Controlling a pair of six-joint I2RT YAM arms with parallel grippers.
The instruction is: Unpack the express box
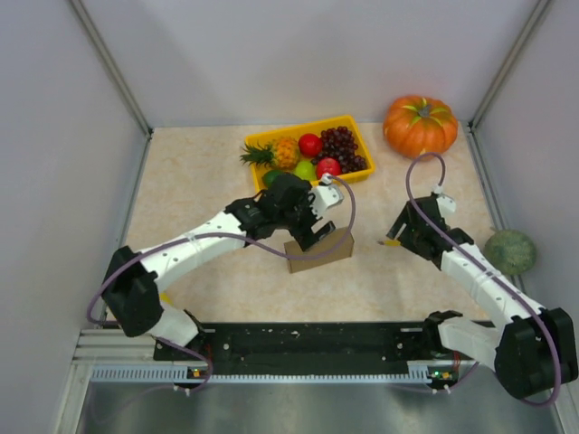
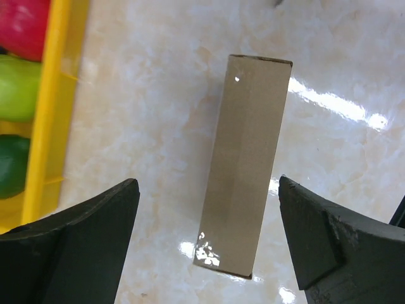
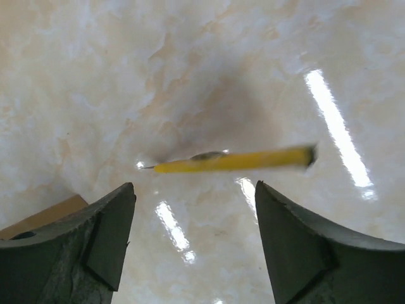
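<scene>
The express box (image 1: 318, 251) is a plain brown cardboard box standing on its narrow side mid-table, closed. In the left wrist view the box (image 2: 250, 164) shows as a long narrow face. My left gripper (image 1: 309, 235) hovers over it, open, with one finger on each side (image 2: 207, 183) and not touching it. My right gripper (image 1: 391, 237) is open and empty (image 3: 195, 187) just above a thin yellow cutter (image 3: 234, 161) still in the air over the table to the right of the box. A corner of the box (image 3: 44, 215) shows at the left edge of the right wrist view.
A yellow tray (image 1: 353, 122) of fruit stands just behind the box; its rim (image 2: 54, 126) lies left of my left fingers. An orange pumpkin (image 1: 419, 125) sits at the back right. A green melon (image 1: 509, 251) sits by the right wall.
</scene>
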